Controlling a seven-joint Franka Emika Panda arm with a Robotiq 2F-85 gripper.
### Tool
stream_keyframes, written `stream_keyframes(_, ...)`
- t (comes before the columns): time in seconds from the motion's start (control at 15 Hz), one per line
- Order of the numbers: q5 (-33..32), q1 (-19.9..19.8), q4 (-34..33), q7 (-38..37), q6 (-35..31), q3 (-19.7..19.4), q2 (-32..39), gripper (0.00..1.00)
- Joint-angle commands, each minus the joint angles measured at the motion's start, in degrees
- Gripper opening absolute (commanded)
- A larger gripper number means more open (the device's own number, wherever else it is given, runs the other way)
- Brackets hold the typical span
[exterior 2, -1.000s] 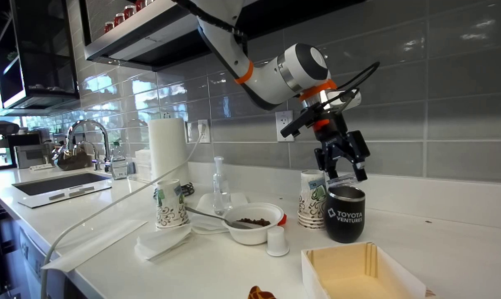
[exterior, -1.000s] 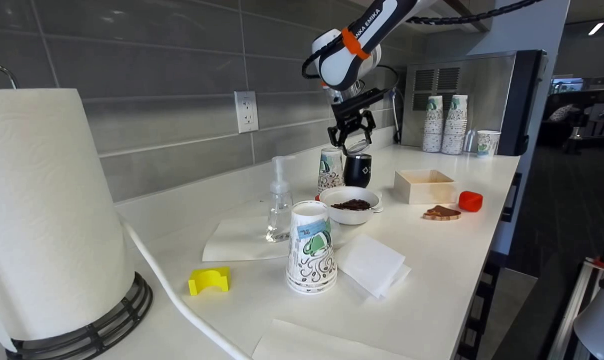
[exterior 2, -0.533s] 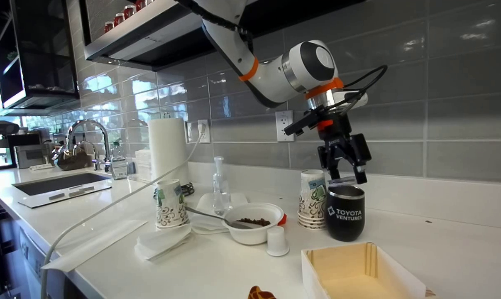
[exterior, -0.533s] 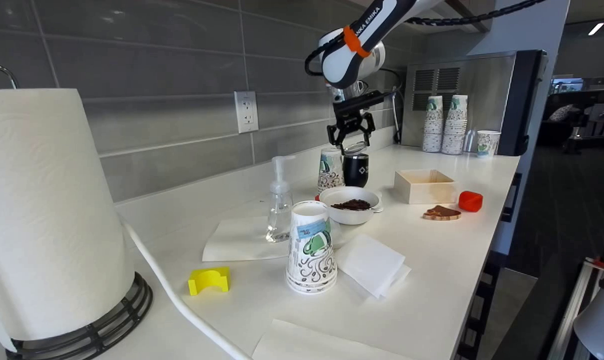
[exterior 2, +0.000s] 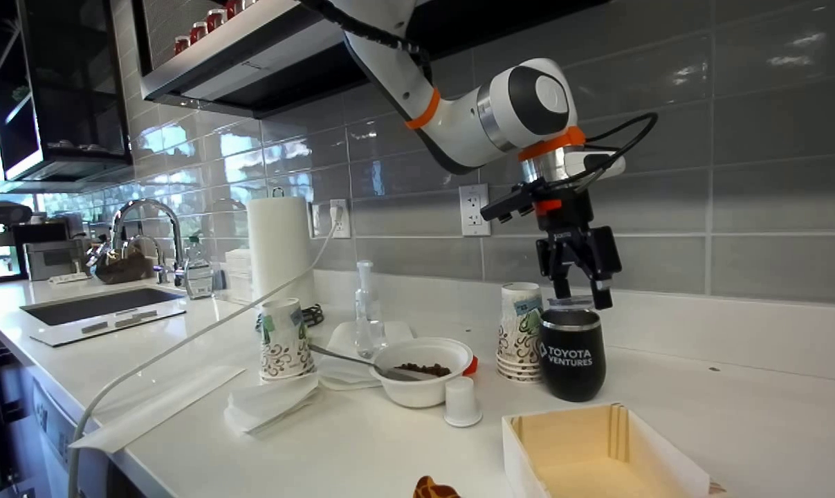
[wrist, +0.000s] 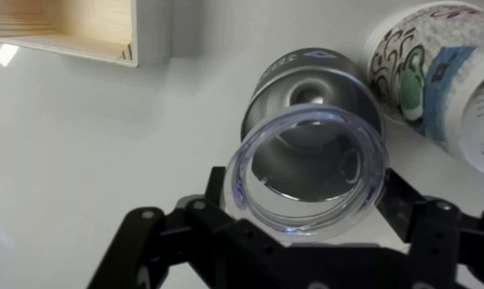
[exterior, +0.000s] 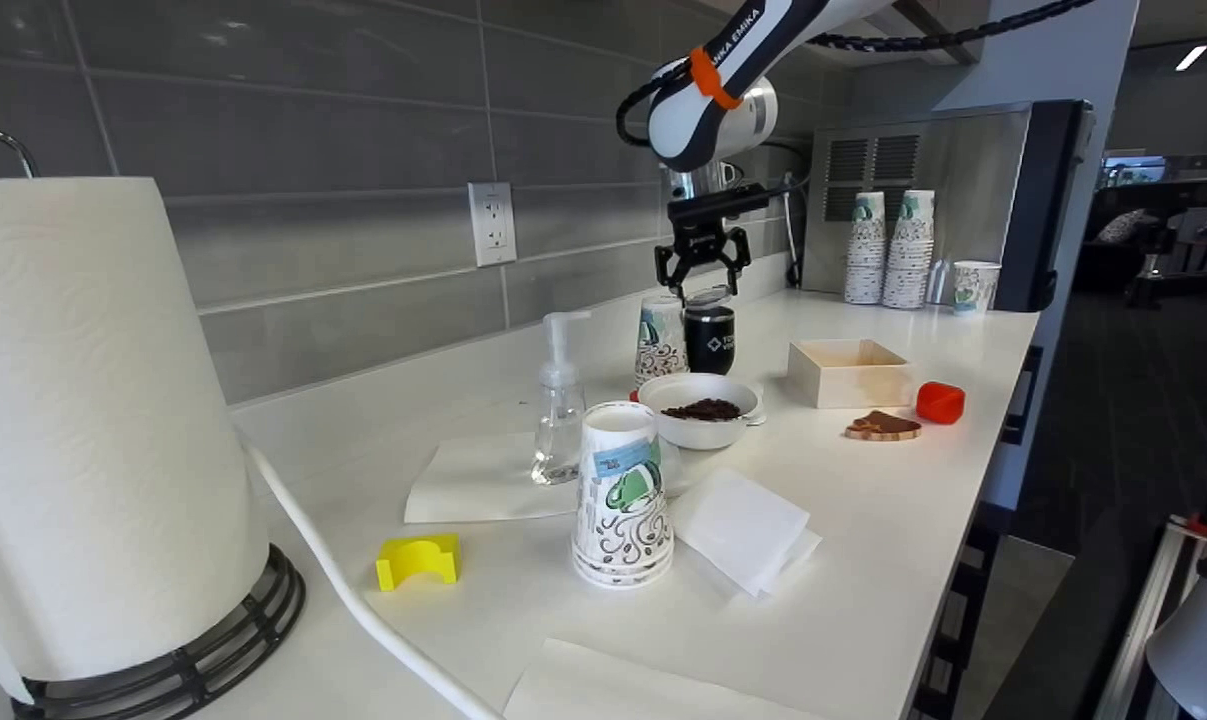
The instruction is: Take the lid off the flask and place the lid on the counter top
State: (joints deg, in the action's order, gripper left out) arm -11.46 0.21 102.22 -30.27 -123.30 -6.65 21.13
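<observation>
The black flask [exterior 2: 573,356] with white lettering stands upright on the white counter top [exterior: 863,540]; its steel mouth is uncovered in the wrist view [wrist: 306,60]. The lid is clear and round, not black [wrist: 298,222]. My gripper [wrist: 304,176] has one finger on each side of the lid and holds it roughly level. In an exterior view the lid [exterior 2: 571,302] is right at or just above the flask's rim; whether they touch I cannot tell. The flask [exterior: 710,345] and gripper [exterior: 707,293] also show in an exterior view.
A stack of printed paper cups [exterior 2: 519,332] stands close against the flask. A white bowl [exterior: 698,435] with dark bits and a spoon is nearby. A wooden box [exterior: 848,385] stands on the flask's other side. The grey tiled wall [exterior 2: 645,207] is behind.
The wrist has turned more upright and the lid has gone from tilted to nearly level. The flask has turned and shifted slightly toward the paper cups. The gripper still holds the lid.
</observation>
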Motion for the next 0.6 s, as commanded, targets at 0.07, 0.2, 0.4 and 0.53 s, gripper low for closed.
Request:
stream_keyframes(0.07, 4.61, -1.45, 0.59, 2.1, -1.91, -0.27, -1.27, 0.67)
stream_keyframes(0.2, 6.13, -2.16, 0.94, 2.3, -2.43, -0.5, -1.87, 0.67)
stream_keyframes(0.4, 8.5, -3.61, 1.0, 2.48, -3.05, -1.13, -2.28, 0.67)
stream_keyframes(0.53, 11.07, -4.94, 1.08, 3.09, -3.34, -1.45, -2.57, 0.67)
